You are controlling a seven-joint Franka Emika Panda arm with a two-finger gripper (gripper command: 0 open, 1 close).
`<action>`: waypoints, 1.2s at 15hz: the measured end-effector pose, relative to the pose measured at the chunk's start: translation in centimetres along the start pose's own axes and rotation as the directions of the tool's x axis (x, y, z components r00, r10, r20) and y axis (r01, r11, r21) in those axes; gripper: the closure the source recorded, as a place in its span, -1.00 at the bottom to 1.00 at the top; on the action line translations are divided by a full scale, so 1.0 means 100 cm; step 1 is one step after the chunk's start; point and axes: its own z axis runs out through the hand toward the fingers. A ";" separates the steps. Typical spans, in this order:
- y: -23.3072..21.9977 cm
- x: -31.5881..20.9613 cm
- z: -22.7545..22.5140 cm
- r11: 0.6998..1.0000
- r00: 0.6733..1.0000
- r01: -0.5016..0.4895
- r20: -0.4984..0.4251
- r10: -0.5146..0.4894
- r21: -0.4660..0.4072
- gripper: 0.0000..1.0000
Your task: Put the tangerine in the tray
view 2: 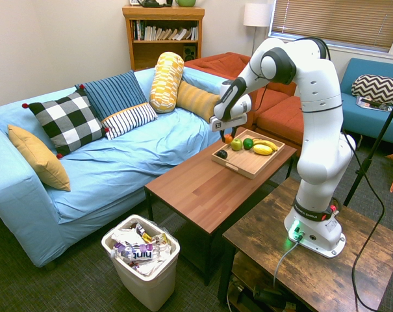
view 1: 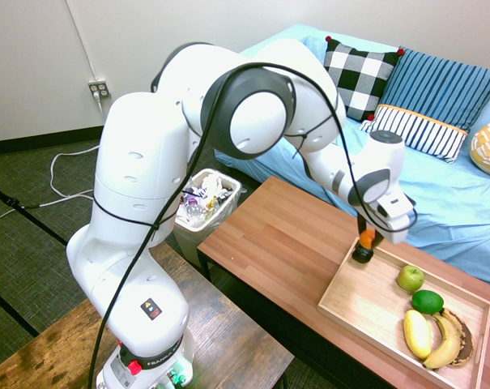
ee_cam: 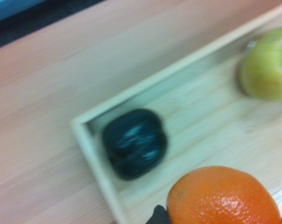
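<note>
My gripper (view 1: 368, 241) (view 2: 228, 138) is shut on the tangerine (view 1: 366, 237) (view 2: 228, 138) (ee_cam: 223, 196), a small bright-orange fruit, and holds it just above the sofa-side corner of the pale wooden tray (view 1: 350, 304) (view 2: 245, 167) (ee_cam: 96, 165). In the wrist view the tangerine hangs over the tray's floor, beside a dark round fruit (ee_cam: 134, 143) (view 1: 361, 254) (view 2: 221, 154) lying in that corner.
In the tray lie a green apple (view 1: 411, 278) (view 2: 236, 144) (ee_cam: 266, 70), a lime (view 1: 428, 301) (view 2: 248, 143) and bananas (view 1: 435, 336) (view 2: 264, 147). The tray sits on a brown coffee table (view 1: 285, 243) (view 2: 202, 188). A blue sofa (view 1: 406, 178) runs behind it, and a white waste bin (view 1: 204, 203) (view 2: 141, 260) stands at the table's far end.
</note>
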 end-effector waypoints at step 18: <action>0.042 0.031 0.135 0.993 0.990 -0.071 0.116 0.082 -0.092 -1.00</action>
